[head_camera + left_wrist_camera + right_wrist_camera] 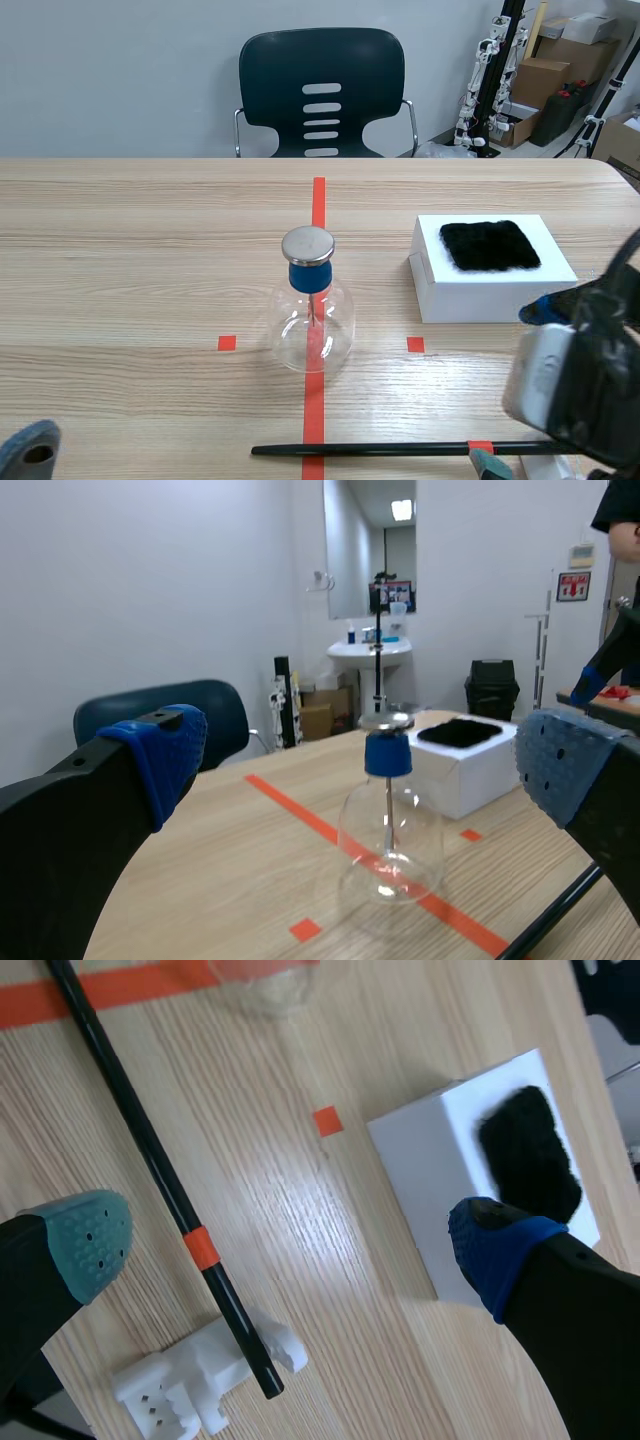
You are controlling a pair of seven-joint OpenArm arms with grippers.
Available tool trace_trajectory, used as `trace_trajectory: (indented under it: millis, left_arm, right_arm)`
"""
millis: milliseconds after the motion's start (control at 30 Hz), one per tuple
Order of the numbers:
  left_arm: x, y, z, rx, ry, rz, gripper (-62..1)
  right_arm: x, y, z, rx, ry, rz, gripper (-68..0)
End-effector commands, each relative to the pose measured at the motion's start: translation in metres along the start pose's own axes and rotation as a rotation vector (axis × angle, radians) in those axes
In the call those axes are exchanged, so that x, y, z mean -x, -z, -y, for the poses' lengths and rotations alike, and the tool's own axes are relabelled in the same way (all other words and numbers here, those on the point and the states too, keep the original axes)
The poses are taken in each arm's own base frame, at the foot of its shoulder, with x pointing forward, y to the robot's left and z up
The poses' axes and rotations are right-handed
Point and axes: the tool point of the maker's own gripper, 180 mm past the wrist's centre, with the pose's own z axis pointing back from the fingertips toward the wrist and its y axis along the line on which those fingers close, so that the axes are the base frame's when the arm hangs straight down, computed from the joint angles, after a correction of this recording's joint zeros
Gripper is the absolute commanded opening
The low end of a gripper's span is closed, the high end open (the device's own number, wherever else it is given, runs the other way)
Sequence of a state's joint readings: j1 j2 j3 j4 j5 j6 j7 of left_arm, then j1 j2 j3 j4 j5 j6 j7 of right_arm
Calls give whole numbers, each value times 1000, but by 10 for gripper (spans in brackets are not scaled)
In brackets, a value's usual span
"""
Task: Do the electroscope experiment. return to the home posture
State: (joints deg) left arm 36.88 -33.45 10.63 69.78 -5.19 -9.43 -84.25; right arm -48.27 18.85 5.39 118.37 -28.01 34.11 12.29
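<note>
Fingers [90, 1235] on the right gripper [292, 1242] and left gripper [362, 758] are being held wide apart, empty. Rod [400, 450] is lying near the electroscope [312, 325], robot-side: stiff, light, probably slippery; best taken mid-shaft.

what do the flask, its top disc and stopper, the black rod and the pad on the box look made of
Flask: clear glass, possibly plastic; the tape shows through it.
Disc: brushed metal, grey sheen.
Stopper: matte blue, likely rubber.
Rod: smooth black, slightly glossy, probably plastic.
Pad: black fur or fleece, fuzzy edges.
Box: white, matte, maybe card or foam.
</note>
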Motion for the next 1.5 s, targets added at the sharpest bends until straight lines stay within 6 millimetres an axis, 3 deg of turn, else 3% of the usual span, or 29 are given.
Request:
trace_trajectory:
  millis: [0, 233, 533, 1000, 1467]
  left_arm:
    - [-11, 1, 1, 5, 3, 14, 14]
    - [-49, 18, 13, 90, 16, 48, 14]
    - [-58, 44, 28, 230, 33, 11, 14]
    - [-65, 62, 42, 322, 49, 8, 14]
    - [-73, 70, 40, 353, 138, 34, 14]
  right_arm:
    - [-13, -6, 5, 21, 4, 67, 4]
    - [-43, -47, 26, 143, 68, 291, 4]
    - [-60, -96, 84, 392, 330, 529, 4]
    - [-53, -81, 86, 284, 343, 460, 4]
    - [-39, -63, 47, 196, 324, 334, 4]
